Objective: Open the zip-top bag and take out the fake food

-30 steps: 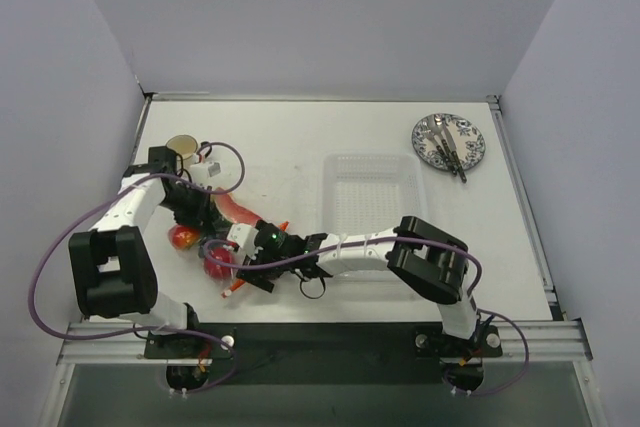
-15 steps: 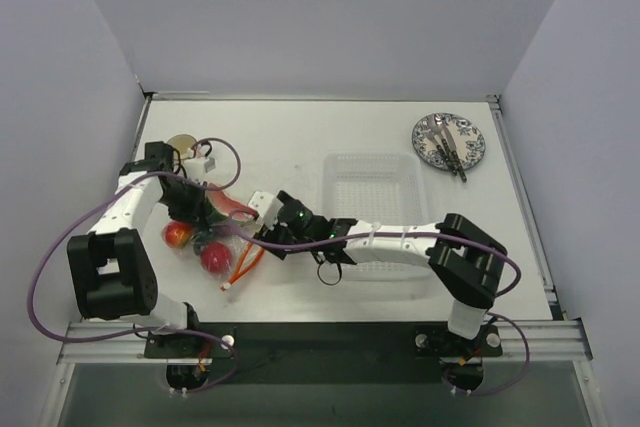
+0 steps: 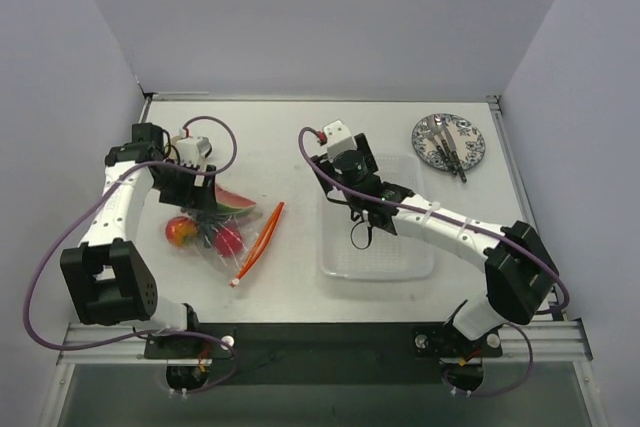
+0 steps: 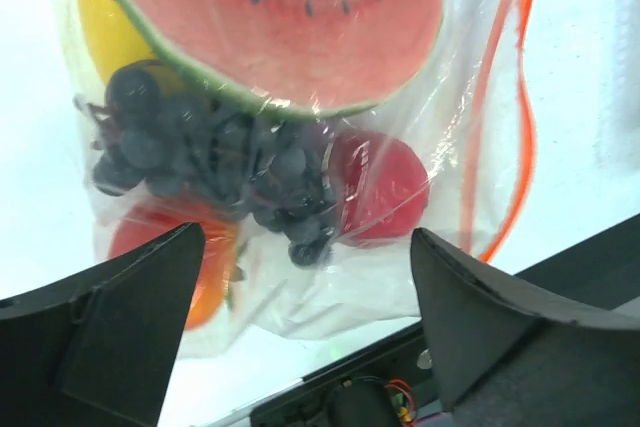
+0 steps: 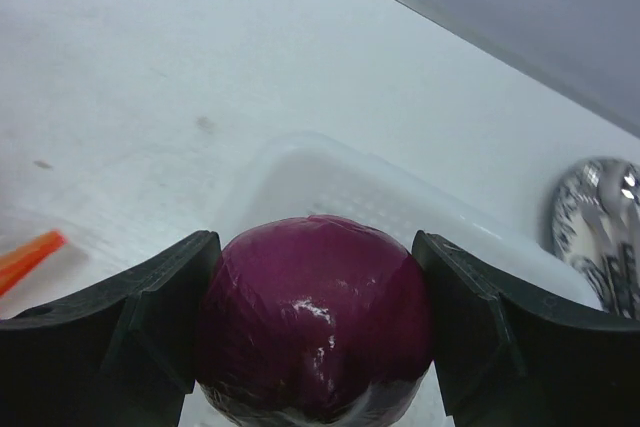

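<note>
From the overhead cam, the zip-top bag [image 3: 222, 247] lies flat on the left side of the worktop [image 3: 290, 137] with fake food [image 3: 228, 240] showing through the plastic. Its red-orange zip strip [image 3: 258, 244] is on the side facing the clear tray [image 3: 400, 259]. The left tool [image 3: 207, 209] hangs right over the bag's back end, next to the watermelon slice [image 3: 238, 201], but from up here I can't tell if it touches the plastic. The right tool [image 3: 350, 165] is well apart from the bag, up over the tray's far-left corner. A patterned plate [image 3: 448, 140] with cutlery on it sits in the far right corner. On the left wrist cam, both fingers [image 4: 120, 327] are spread wide with nothing pinched between them. The bag fills the view past them, holding the watermelon slice, dark grapes [image 4: 200, 152], a red fruit [image 4: 385, 187], something yellow [image 4: 95, 17] and an orange-red piece [image 4: 165, 247]. On the right wrist cam, that tool's fingers [image 5: 140, 327] are clamped on either side of a round, glossy purple piece [image 5: 315, 312]. The jaws sit fairly far apart since it's chunky. It's out of the bag, with the tray's corner just beyond it.
</note>
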`<state>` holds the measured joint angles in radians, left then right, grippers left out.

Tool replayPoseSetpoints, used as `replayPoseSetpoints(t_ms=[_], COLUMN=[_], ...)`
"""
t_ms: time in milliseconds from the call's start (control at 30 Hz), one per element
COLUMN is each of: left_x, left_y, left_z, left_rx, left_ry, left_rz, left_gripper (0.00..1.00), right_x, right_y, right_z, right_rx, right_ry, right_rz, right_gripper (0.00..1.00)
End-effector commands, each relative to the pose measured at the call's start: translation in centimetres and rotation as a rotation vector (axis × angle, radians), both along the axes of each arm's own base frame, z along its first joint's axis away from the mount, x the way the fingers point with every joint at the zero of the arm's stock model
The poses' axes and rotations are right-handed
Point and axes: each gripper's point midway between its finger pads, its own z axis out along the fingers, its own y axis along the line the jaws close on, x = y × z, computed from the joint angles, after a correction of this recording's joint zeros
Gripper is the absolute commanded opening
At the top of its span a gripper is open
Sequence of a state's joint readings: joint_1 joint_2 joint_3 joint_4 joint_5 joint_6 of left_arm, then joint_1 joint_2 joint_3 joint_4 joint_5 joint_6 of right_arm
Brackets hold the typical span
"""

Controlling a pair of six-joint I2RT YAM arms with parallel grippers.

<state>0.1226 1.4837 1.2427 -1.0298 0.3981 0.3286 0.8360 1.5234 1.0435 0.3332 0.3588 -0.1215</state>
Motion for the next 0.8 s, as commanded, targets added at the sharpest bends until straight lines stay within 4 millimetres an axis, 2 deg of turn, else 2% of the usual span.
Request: replayPoseSetpoints(t_ms=[0,33,100,133,200,233,267,300,333,400,467,500,533,633,767], left_x=[-0.8,-0.9,-0.9,-0.9,-0.6,-0.5,-0.5,-0.7,-0.7,-1.3,-2.0,-2.4,-2.8,-2.8,-1.3], left_y=[-0.2,0.4,1.4,1.8,3.7,4.6,5.4,7.7,8.8,11.5,12.5,12.8,12.5,11.2,9.1], left_z=[2.2,1.9,1.9,2.0,2.8,3.0,3.1,3.1,2.9,1.7,-0.7,-1.6,-3.5,-6.1,-7.1], left_rx=[-0.008,0.025,0.054,0.062,0.075,0.090,0.097,0.119,0.126,0.116,0.075,0.050,0.015,-0.067,-0.122], left_ry=[-0.052,-0.055,-0.062,-0.067,-0.097,-0.114,-0.119,-0.131,-0.136,-0.119,-0.058,-0.042,0.007,0.049,0.041], left_rz=[-0.015,-0.013,0.001,-0.001,0.040,0.037,0.047,0.078,0.091,0.122,0.132,0.125,0.113,0.086,0.065], left_gripper=[0.97,0.97,0.97,0.97,0.97,0.97,0.97,0.97,0.97,0.97,0.97,0.97,0.97,0.97,0.97], right_x=[0.2,0.1,-0.2,-0.3,-0.3,-0.3,-0.3,-0.3,-0.5,-0.5,-1.2,-1.4,-2.1,-3.6,-6.7], right_y=[-8.1,-8.8,-9.5,-9.7,-9.9,-9.8,-9.5,-9.2,-8.8,-7.9,-6.3,-5.4,-4.0,-0.9,3.3], right_z=[-1.7,-1.9,-2.6,-2.7,-2.8,-2.8,-2.6,-2.2,-1.9,-0.5,0.3,1.0,1.2,1.1,-0.8], right_rx=[-0.110,-0.107,-0.126,-0.133,-0.147,-0.144,-0.137,-0.125,-0.116,-0.099,-0.100,-0.090,-0.091,-0.092,-0.070], right_ry=[0.001,0.001,0.010,0.012,0.015,0.016,0.016,0.011,0.004,-0.022,-0.038,-0.046,-0.050,-0.046,-0.006], right_rz=[-0.352,-0.384,-0.409,-0.420,-0.426,-0.422,-0.413,-0.405,-0.396,-0.375,-0.330,-0.308,-0.265,-0.158,0.013], right_gripper=[0.47,0.52,0.56,0.62,0.72,0.82,0.86,0.90,1.00,1.00,1.00,1.00,1.00,1.00,1.00])
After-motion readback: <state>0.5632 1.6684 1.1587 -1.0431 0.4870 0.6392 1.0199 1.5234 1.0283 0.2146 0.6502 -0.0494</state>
